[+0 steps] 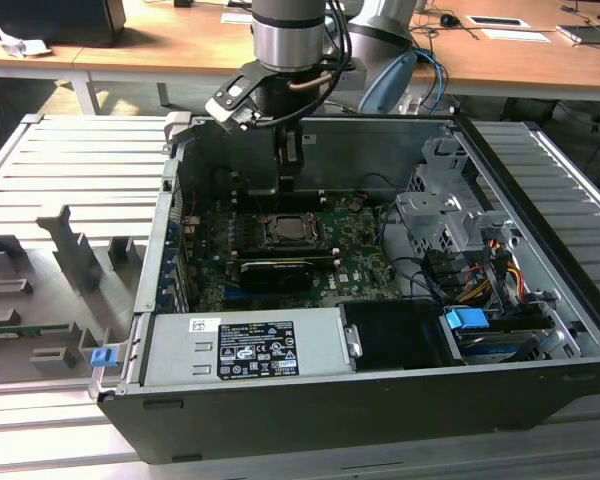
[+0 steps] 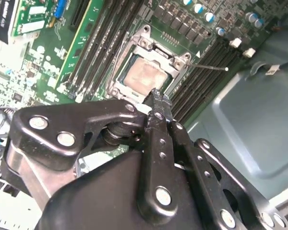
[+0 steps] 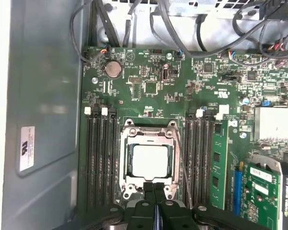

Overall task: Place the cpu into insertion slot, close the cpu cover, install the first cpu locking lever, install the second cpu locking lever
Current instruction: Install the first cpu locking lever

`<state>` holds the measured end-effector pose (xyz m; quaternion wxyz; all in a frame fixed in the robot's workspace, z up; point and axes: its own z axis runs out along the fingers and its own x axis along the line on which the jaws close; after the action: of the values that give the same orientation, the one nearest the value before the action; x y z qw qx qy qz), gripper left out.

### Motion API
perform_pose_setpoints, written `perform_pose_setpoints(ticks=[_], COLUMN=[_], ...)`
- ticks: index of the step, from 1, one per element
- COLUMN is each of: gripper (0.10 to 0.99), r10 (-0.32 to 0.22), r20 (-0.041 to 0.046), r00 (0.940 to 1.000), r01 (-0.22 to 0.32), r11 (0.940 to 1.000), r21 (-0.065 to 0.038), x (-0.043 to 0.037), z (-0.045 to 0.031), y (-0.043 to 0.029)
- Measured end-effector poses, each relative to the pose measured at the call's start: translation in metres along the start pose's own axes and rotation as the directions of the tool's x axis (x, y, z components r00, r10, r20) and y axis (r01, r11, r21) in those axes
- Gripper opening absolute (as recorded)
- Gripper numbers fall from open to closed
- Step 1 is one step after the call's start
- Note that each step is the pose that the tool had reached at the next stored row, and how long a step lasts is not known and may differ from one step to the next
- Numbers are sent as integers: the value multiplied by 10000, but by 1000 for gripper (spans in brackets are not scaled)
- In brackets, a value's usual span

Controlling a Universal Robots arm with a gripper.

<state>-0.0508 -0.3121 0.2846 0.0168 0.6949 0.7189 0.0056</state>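
Observation:
The cpu (image 3: 151,161), a pale silver square, lies flat in the insertion slot (image 3: 149,125) on the green board. The cpu cover (image 3: 126,160) lies down around it, with the chip showing through its window. My gripper (image 3: 153,188) is shut with nothing between its fingers, and its tips hover at the slot's edge just beside the chip. The second wrist view shows the same: the gripper (image 2: 157,96) tips are at the rim next to the cpu (image 2: 146,74). A thin wire lever (image 2: 209,66) sticks out from the slot's corner. In the exterior view the gripper (image 1: 290,182) hangs over the slot (image 1: 292,230).
Rows of long black memory slots (image 3: 100,158) flank the socket, with a green card (image 3: 221,163) past one row. A long black card (image 1: 275,270), the power supply (image 1: 245,345), the drive cage (image 1: 460,230) and loose cables (image 1: 420,270) crowd the case. The grey case wall (image 3: 43,120) is close.

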Motion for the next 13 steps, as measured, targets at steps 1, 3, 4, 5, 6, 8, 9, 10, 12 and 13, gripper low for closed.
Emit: perform_pose_setpoints(ticks=[1,3,4,5,6,8,9,10,12,13], gripper=[106,106,106,106,106,106,106,106,106,106], r10=[-149,-878,-1069,-1229,-1376,-1676,-1764,-1907,-2396,-2561], r20=[-3,34,47,48,44,33,30,24,10,6], r00=[9999,9961,9943,9924,9905,9859,9843,9817,9709,9667], r01=[149,878,1069,1229,1376,1676,1764,1907,2396,2561], r11=[9999,9961,9943,9924,9905,9859,9843,9817,9709,9667], r21=[-4,-10,-11,-13,-11,-7,-3,-4,-15,-18], x=[0,0,0,0,2,2,3,3,3,3], z=[1,0,0,0,1,3,4,5,5,5], y=[0,0,0,0,0,0,0,0,0,0])
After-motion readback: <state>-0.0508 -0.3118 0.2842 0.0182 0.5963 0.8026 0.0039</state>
